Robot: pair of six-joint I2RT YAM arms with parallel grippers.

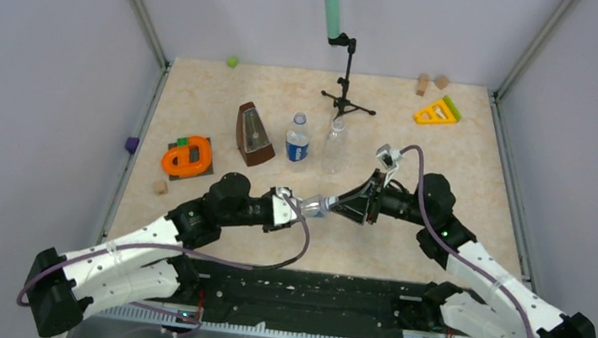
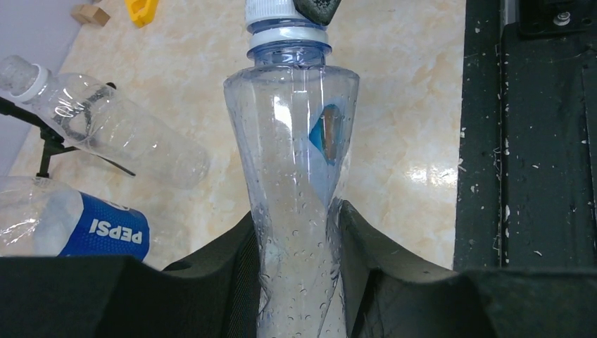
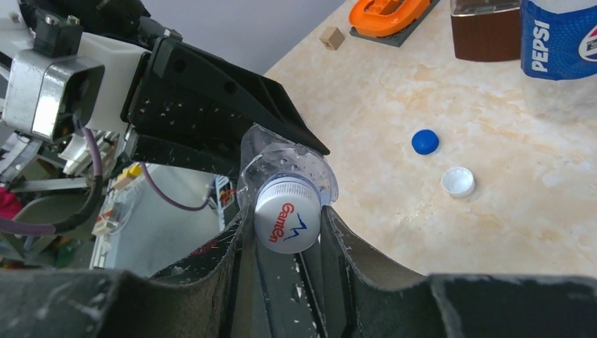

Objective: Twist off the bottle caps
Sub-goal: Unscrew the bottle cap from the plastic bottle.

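Currently left gripper (image 2: 296, 229) clamped on bluish bottle (image 2: 288, 127) at waist, held mid-air between both grippers. Right gripper (image 3: 285, 217) pinching its white cap (image 3: 287, 229).

Risks:
- thin wall buckles, bottle spins with cap, no loosening
- grip slips off cap
- freed cap drops, rolls toward blue cap (image 3: 424, 141) and loose white cap (image 3: 458, 182)

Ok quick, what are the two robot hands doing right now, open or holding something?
Left gripper: closed on the bottle.
Right gripper: closed on that bottle's cap.
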